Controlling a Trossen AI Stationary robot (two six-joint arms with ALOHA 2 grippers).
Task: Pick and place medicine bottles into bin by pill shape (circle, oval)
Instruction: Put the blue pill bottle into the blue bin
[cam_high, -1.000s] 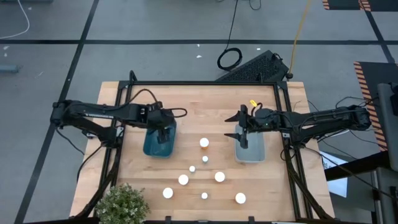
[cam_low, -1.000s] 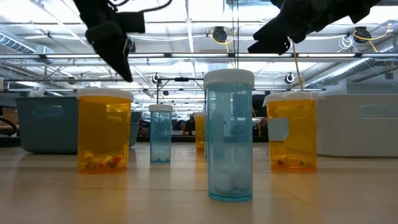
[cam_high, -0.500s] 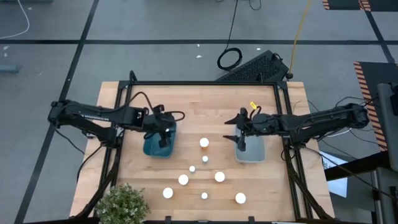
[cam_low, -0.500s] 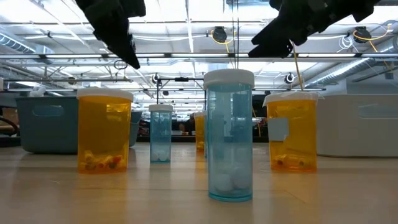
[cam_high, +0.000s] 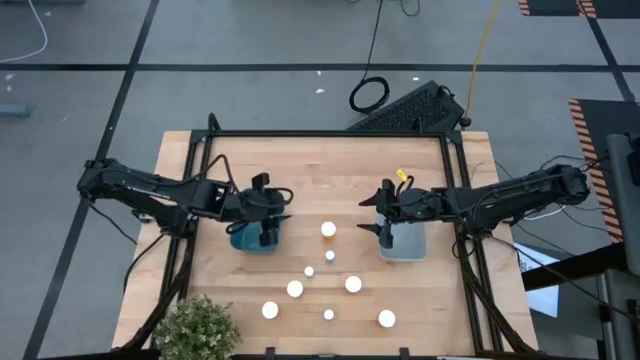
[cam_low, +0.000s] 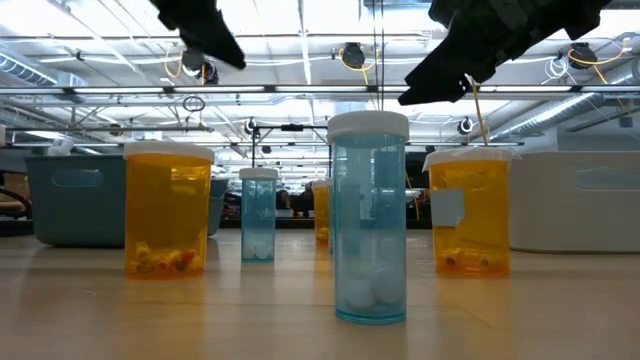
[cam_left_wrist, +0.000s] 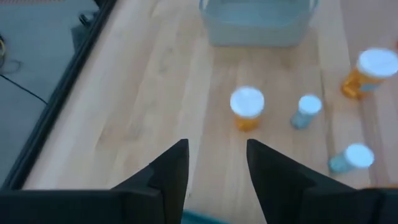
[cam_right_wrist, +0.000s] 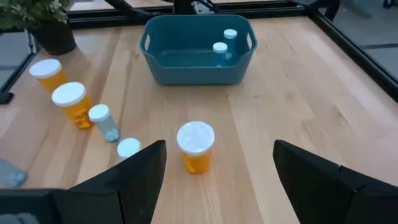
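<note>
Since the earlier frames the left gripper has drawn toward the middle of the table, now over the inner end of the blue bin, and the right gripper has barely moved, still at the inner edge of the grey bin; both hang above the surface with fingers spread apart and nothing between them; the bottles on the board have not moved.

Eight medicine bottles stand upright with white caps on the pale wooden tabletop, scattered between the two bins and toward the near edge; the one nearest the grippers, an amber one, stands alone between the bins; two more small bottles lie inside the blue bin, seen from the right wrist.

From table height a clear blue bottle holding white round pills stands closest, with amber bottles on either side of it showing small pills at their bottoms, and another blue one farther back.

A black frame runs round the tabletop; a potted plant sits at the near left corner; beyond the far edge a black keyboard and a coiled cable lie on the grey floor, crossed by dark tape lines; the room behind shows ceiling lights and rails.
</note>
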